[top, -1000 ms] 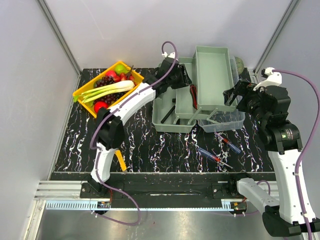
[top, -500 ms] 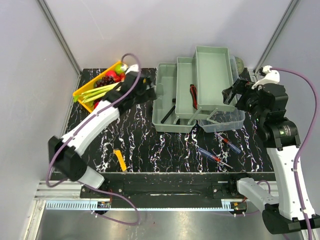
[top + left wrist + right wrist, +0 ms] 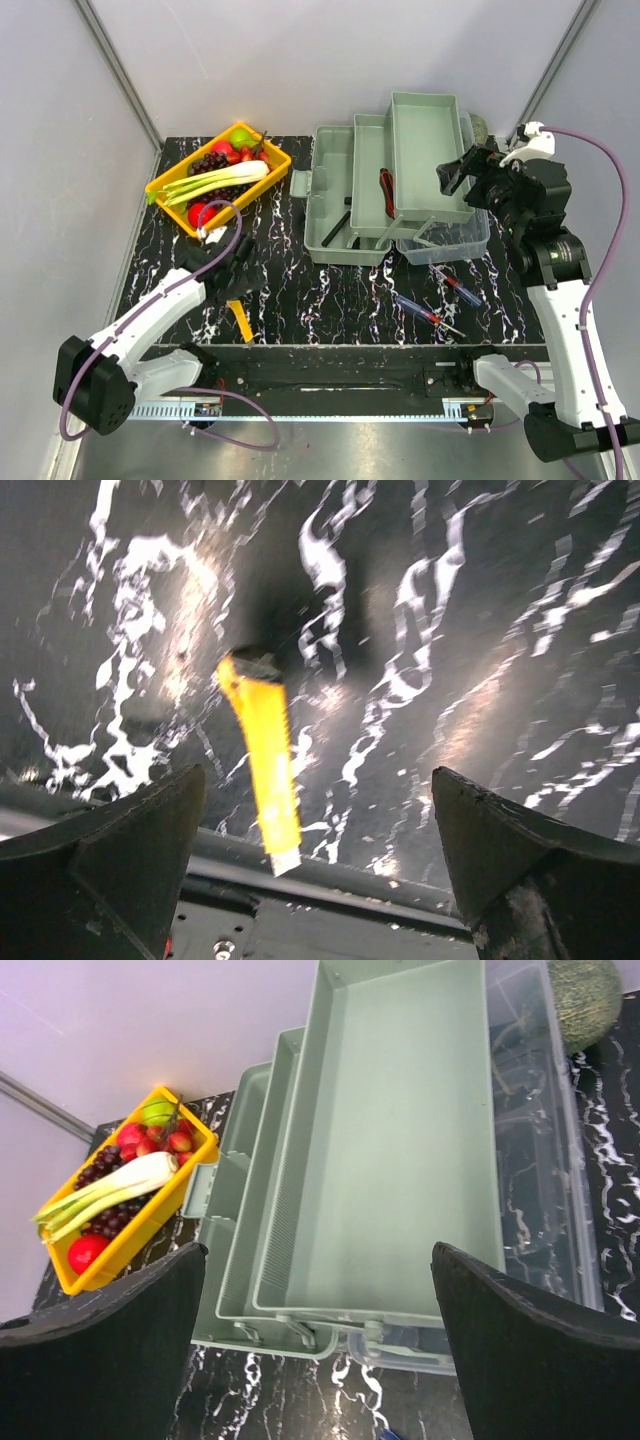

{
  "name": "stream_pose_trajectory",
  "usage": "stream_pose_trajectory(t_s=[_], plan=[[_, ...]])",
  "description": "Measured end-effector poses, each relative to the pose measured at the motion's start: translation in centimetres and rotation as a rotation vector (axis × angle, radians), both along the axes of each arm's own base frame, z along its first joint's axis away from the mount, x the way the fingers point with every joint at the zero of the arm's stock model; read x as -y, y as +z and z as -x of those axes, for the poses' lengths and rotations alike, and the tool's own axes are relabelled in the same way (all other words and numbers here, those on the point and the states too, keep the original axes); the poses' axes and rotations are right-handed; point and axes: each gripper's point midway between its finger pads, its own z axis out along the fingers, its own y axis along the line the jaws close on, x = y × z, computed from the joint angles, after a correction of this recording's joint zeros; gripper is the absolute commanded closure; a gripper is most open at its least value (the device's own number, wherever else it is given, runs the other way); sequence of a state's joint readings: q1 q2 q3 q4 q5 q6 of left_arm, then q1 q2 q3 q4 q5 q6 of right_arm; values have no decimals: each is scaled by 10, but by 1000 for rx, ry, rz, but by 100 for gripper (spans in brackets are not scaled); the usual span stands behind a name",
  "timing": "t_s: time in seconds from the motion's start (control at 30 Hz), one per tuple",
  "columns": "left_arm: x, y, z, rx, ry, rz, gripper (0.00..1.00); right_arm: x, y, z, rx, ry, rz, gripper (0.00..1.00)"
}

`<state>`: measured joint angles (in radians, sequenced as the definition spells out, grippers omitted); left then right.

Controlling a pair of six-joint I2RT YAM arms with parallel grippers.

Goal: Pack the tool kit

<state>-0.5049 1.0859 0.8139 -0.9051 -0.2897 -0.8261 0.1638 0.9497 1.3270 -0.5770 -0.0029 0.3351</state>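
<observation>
The pale grey-green toolbox (image 3: 335, 195) stands open at the back, its trays folded out and the top tray (image 3: 400, 1140) bare. Its clear lid (image 3: 450, 240) lies on the right. A red tool (image 3: 386, 190) lies in the middle tray and a black one (image 3: 335, 228) in the base. Two screwdrivers (image 3: 460, 290) (image 3: 428, 314) lie on the table in front. My left gripper (image 3: 240, 285) (image 3: 315, 810) hangs open just above the yellow cutter (image 3: 240, 320) (image 3: 265, 770), not touching it. My right gripper (image 3: 455, 180) (image 3: 318, 1260) hovers open over the toolbox's right side, holding nothing.
A yellow tray (image 3: 160, 185) (image 3: 150, 1215) of fruit and vegetables sits at the back left. A green round fruit (image 3: 480, 128) (image 3: 585, 985) lies behind the lid. The cutter lies close to the table's front edge (image 3: 330, 875). Grey walls close in the sides.
My left arm has swung from the toolbox's left end back to the near left, over the yellow cutter, and its jaws have opened wide. The right gripper has shifted slightly.
</observation>
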Motion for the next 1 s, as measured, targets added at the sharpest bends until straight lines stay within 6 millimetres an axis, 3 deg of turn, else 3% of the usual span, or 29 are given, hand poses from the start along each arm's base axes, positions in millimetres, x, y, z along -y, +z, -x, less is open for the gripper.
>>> stream_pose_trajectory(t_s=[0.13, 0.3, 0.5, 0.83, 0.93, 1.0], plan=[[-13, -27, 25, -92, 40, -28, 4, -9, -7, -13, -12, 19, -47, 2], [-21, -55, 39, -156, 64, -19, 21, -15, -18, -21, -49, 26, -83, 2], [-18, -85, 44, -228, 90, 52, 42, -16, -14, -24, -37, 23, -101, 2], [-16, -84, 34, -245, 67, 34, 90, -15, -14, -24, -36, 17, -100, 2], [-18, -82, 29, -237, 61, 17, 100, -13, -15, -24, -35, 11, -95, 2], [-19, -76, 22, -221, 56, 5, 100, -13, -15, -24, -34, 12, -92, 2]])
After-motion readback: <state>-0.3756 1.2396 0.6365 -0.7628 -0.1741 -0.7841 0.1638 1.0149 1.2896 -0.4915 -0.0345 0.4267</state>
